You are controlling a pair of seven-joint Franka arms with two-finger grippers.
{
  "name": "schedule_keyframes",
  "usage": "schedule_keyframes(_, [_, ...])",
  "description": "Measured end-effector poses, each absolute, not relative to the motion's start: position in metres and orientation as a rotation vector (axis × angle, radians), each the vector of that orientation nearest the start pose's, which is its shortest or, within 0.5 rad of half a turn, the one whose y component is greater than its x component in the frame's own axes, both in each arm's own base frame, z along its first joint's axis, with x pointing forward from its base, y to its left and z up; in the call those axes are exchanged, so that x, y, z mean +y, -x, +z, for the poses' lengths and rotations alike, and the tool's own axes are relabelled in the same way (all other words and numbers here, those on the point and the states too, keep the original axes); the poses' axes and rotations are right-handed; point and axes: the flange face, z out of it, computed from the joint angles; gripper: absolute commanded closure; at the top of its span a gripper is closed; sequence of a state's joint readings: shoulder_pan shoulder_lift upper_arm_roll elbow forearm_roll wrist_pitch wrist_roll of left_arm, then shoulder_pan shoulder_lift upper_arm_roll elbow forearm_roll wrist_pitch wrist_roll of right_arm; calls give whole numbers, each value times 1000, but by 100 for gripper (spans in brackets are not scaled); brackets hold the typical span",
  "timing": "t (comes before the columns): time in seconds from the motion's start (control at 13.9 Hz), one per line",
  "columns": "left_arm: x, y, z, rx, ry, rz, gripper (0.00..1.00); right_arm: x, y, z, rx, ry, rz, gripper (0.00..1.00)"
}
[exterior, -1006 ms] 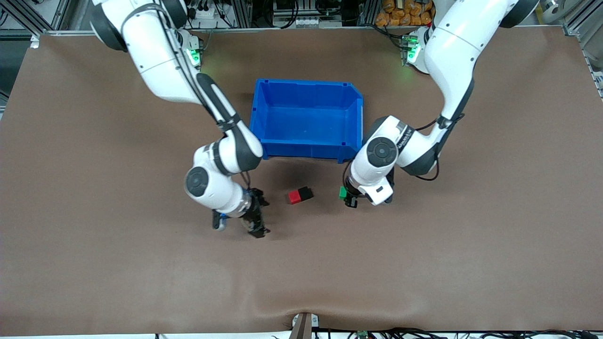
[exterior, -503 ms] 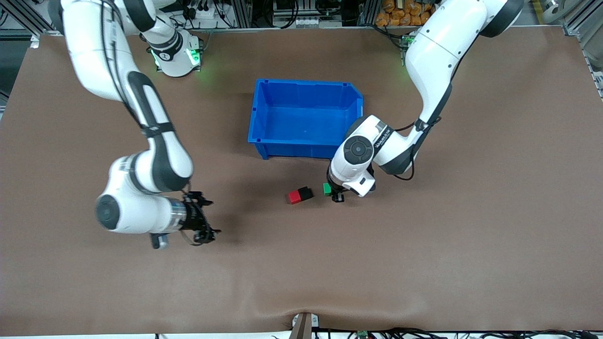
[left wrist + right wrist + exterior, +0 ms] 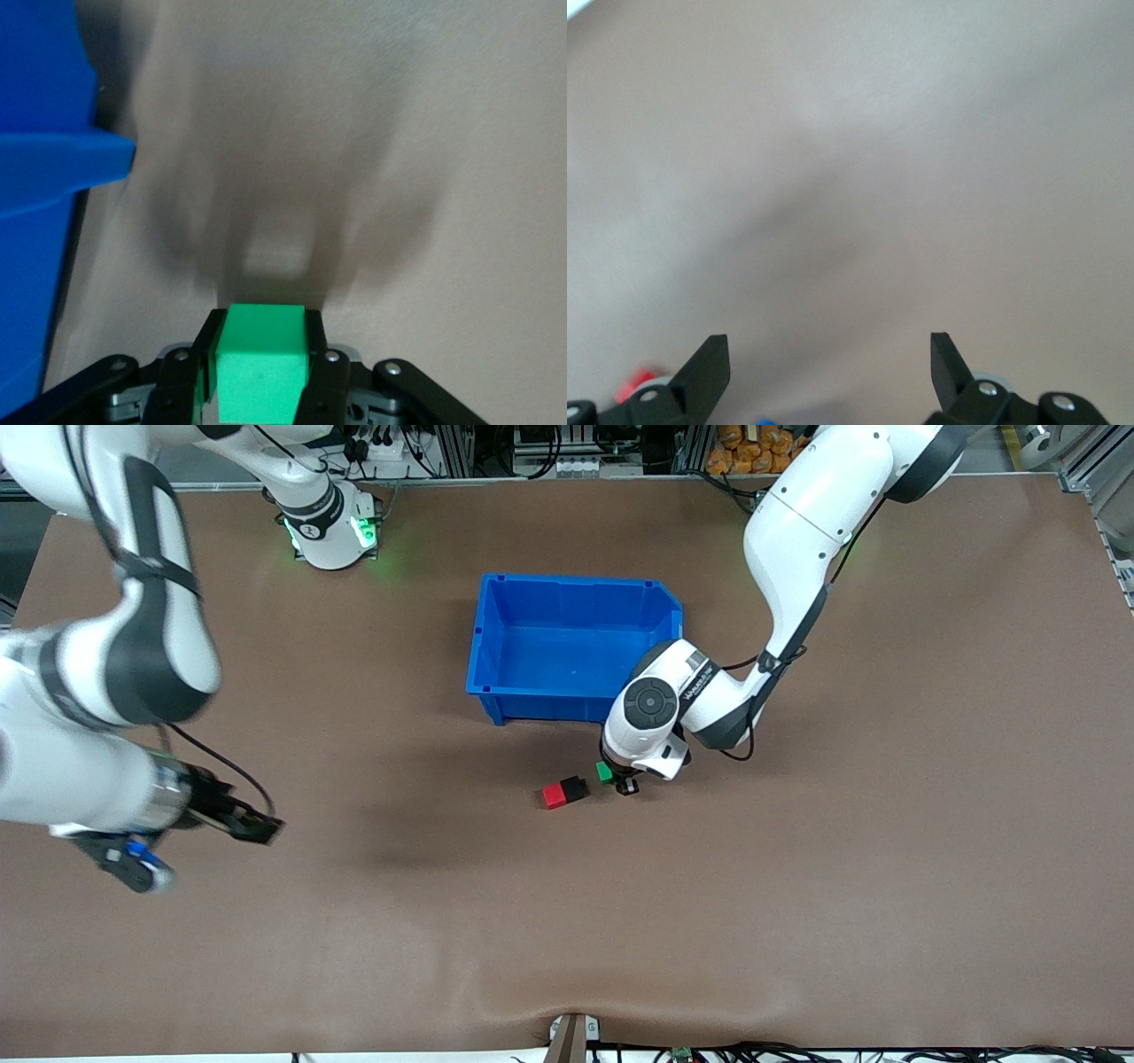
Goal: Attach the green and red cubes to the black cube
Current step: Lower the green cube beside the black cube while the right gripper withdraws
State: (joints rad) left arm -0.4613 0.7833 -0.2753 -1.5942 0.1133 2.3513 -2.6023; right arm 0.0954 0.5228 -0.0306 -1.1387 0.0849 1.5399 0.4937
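We hold the green cube (image 3: 260, 361) clamped in our left hand (image 3: 617, 779), just beside the black cube (image 3: 574, 786) already joined to the red cube (image 3: 555, 795) on the desk (image 3: 797, 886). Next we press green against black's free face. Our right hand (image 3: 830, 365) swings away, fingers wide and empty, well apart.

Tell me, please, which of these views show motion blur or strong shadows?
Front view: the right arm and right gripper smear, with a soft shadow on the table. Left wrist view: the green cube is sharp over a blurred shadow. Right wrist view: hazy throughout.
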Motion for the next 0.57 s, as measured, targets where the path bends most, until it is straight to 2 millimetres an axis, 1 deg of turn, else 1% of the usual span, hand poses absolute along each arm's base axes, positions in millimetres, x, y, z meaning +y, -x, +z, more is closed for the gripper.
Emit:
schedule_keyframes(0.07, [-449,-531,185,2531,-1865,-180,100,40,-685,514,489,3054,199,0])
schedule_keyframes(0.22, [-452,-530,185,2534,-1860,-183,100,10,-669,549,152,3072,172,0])
schedule_keyframes(0.29, [-453,-529,185,2531,-1861,-184,100,-4,-658,565,67,3069,183,0])
schedule_keyframes(0.36, [-455,-529,185,2525,-1860,-185,100,-16,-646,581,29,3064,201,0])
schedule_keyframes(0.43, [-457,-529,184,2514,-1854,-187,100,-24,-636,597,14,3061,194,0])
schedule_keyframes(0.57, [-461,-529,183,2489,-1838,-193,100,-24,-616,631,-7,3064,128,0])
